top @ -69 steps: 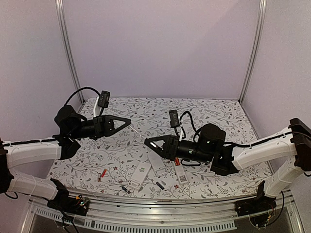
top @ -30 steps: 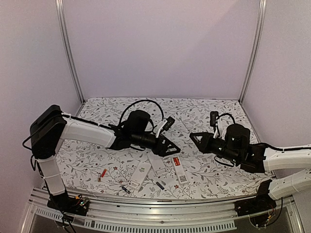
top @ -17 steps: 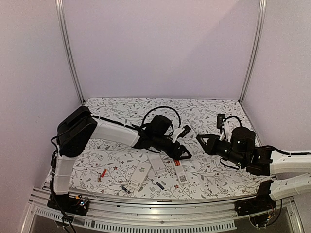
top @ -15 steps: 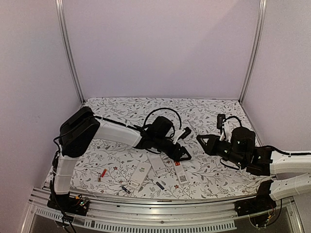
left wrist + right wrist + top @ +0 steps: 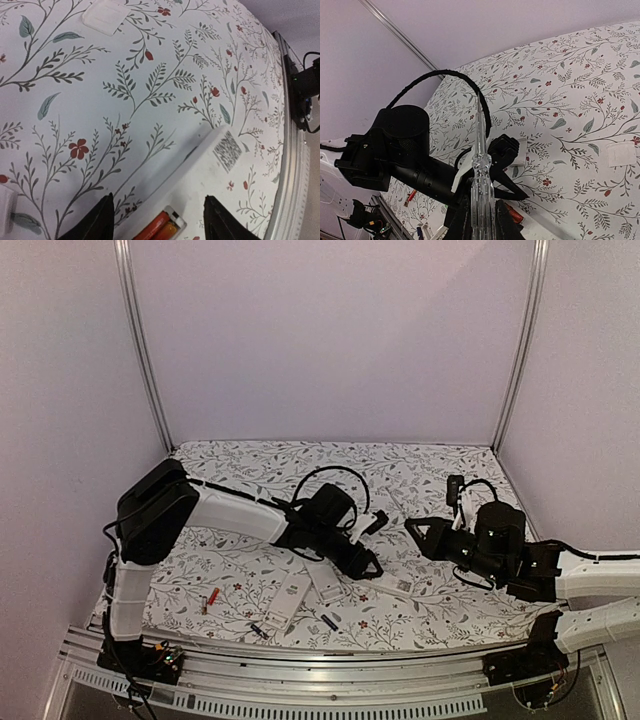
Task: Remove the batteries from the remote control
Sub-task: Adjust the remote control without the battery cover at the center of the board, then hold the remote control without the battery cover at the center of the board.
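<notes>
The remote control [image 5: 395, 584] is a white bar lying face down at mid-table, with a code label near its far end [image 5: 227, 150]. Its battery bay is uncovered and shows two red-orange batteries [image 5: 159, 226] side by side. My left gripper [image 5: 368, 566] hangs low over that end, open [image 5: 159, 197], with one black finger on each side of the remote and a little room on both sides. My right gripper [image 5: 412, 530] hovers to the right, shut [image 5: 482, 207] on a clear pen-like tool [image 5: 481, 165] that points toward the back of the table.
Two more white remotes [image 5: 290, 598] [image 5: 325, 580] lie near the front. Loose batteries rest by the near edge: a red one [image 5: 211, 596] and two dark ones [image 5: 329, 622] [image 5: 258, 630]. A small white cover [image 5: 623, 154] lies on the floral cloth.
The left arm swept from the far left to the centre and came down over the remote, whose far end has swung to the right. The right arm drew back rightward, then held still.
</notes>
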Action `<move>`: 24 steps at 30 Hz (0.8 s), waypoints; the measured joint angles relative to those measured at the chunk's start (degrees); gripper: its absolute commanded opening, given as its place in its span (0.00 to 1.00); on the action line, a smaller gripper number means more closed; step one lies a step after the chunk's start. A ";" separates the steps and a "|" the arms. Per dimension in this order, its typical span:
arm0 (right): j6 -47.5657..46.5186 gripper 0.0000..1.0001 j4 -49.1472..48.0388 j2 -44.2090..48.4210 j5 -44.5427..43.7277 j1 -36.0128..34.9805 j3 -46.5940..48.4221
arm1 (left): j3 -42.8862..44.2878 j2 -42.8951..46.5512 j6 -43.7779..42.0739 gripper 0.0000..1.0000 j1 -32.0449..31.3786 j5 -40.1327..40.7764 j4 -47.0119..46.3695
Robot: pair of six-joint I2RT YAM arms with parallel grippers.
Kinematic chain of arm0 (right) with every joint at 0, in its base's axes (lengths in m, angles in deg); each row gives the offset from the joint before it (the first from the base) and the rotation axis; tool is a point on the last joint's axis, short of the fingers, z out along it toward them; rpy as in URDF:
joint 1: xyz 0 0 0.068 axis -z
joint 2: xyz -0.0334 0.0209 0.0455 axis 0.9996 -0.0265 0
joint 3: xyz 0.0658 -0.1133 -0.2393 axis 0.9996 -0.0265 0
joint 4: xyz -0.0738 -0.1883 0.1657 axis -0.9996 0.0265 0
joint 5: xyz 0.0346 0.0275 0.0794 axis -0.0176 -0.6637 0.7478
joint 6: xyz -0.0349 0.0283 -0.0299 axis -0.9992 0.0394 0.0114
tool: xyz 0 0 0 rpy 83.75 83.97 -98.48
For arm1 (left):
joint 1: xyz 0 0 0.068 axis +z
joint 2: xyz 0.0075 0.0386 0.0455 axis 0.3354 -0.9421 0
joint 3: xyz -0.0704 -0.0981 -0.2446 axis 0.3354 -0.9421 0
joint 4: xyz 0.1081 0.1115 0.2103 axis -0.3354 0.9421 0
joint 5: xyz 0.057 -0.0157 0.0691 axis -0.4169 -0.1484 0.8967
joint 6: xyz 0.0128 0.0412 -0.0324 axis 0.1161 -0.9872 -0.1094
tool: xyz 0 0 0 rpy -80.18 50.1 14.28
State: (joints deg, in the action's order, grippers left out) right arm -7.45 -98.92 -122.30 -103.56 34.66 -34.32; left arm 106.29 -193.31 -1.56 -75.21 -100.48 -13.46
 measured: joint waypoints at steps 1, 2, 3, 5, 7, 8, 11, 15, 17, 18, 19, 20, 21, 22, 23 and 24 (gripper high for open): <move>0.00 0.02 0.00 0.00 0.00 0.00 0.00 | -0.72 0.66 -0.15 0.60 0.00 0.00 -0.04; 0.04 0.02 0.02 0.00 0.02 0.00 0.00 | -1.68 1.49 -0.20 0.60 0.00 -0.04 0.24; 0.04 0.02 0.02 0.00 0.00 0.00 0.00 | -2.78 2.34 -0.20 0.60 -0.09 -0.07 0.61; 0.11 0.02 0.11 0.00 0.00 0.00 0.00 | -5.01 3.91 -0.35 0.61 -0.33 0.09 0.87; 0.15 0.02 0.55 0.00 0.00 0.00 0.00 | -7.04 5.35 -0.35 0.62 -0.39 0.02 0.83; 0.15 0.02 1.07 0.00 -0.02 0.00 0.00 | -8.46 6.23 -0.33 0.63 -0.55 0.02 0.79; 0.37 0.01 3.43 -0.04 -0.09 0.00 0.26 | -10.32 6.88 -0.46 0.64 -0.92 0.22 0.31; 0.81 0.01 10.34 -0.94 -0.02 0.00 3.02 | -11.72 7.85 -1.22 0.64 -1.60 2.03 -0.98; 1.05 0.01 14.12 -1.86 0.20 0.00 4.92 | -12.74 8.74 -1.66 0.64 -2.10 3.48 -1.31; 1.11 0.01 15.54 -2.16 0.37 0.00 5.49 | -13.49 9.25 -1.95 0.63 -2.45 4.50 -1.81; 1.25 0.01 17.46 -2.47 0.94 0.00 6.05 | -14.03 9.64 -2.32 0.62 -2.80 5.35 -2.12; 1.40 0.01 18.75 -2.64 1.44 0.00 6.29 | -14.67 10.05 -2.75 0.61 -3.26 6.60 -2.67; 1.62 0.01 20.26 -2.86 1.97 0.00 6.49 | -15.23 10.40 -3.13 0.61 -3.74 7.78 -3.04; 1.99 0.01 21.51 -3.04 2.80 0.00 6.51 | -15.63 10.64 -3.50 0.61 -4.22 8.85 -3.28; 2.38 0.01 22.95 -3.26 3.56 0.00 6.51 | -16.00 10.82 -3.98 0.60 -4.79 10.03 -3.65; 2.62 0.01 24.20 -3.45 4.42 0.02 6.51 | -16.37 11.02 -4.50 0.59 -5.42 11.23 -3.96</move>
State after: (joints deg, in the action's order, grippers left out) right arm -4.83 -74.72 -125.75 -99.14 34.68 -27.80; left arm 89.92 -182.29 -6.06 -80.63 -89.25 -17.42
